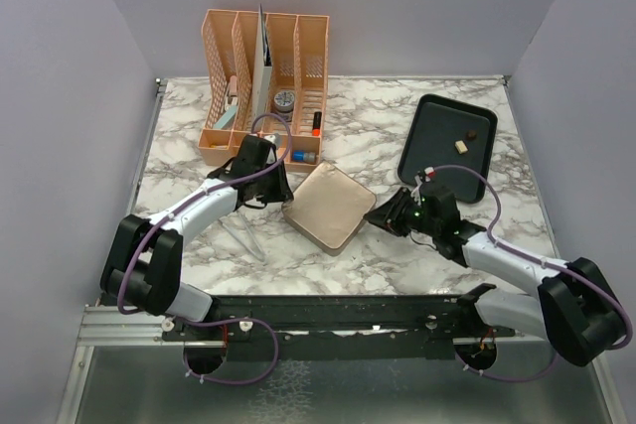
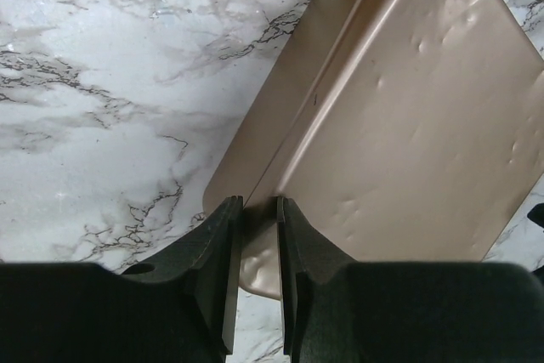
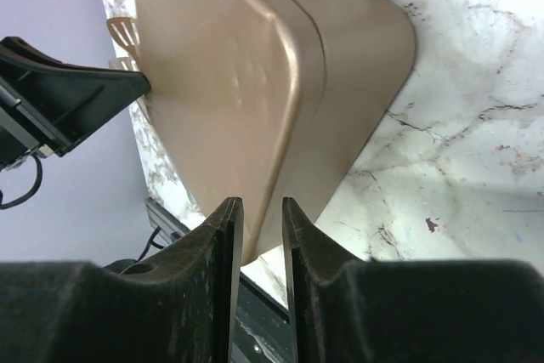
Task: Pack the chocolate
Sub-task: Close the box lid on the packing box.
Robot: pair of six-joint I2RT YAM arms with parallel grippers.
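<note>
Two pieces of chocolate (image 1: 462, 145), one cream-white and one dark, lie on the black tray (image 1: 437, 168) at the far right of the surface (image 1: 378, 116), well apart from the gold tin (image 1: 326, 208) that I take to be their packing box. The tin sits at the centre, turned corner-on like a diamond, with its lid on, which would explain why the sweets wait outside.

I have hold of it at the left corner only. My left gripper (image 2: 259, 206) is drawn in narrow on the tin's left corner, and gold metal shows between its fingers. My right gripper (image 3: 261, 206) is just off the right corner. Neither stands spread.

I judge this pinch is there to steady the tin, so that the lid can be worked off without the box skating across the marble.

A pink desk organiser (image 1: 263, 81) stands at the far left, just beyond my left arm and apart from the tin.
</note>
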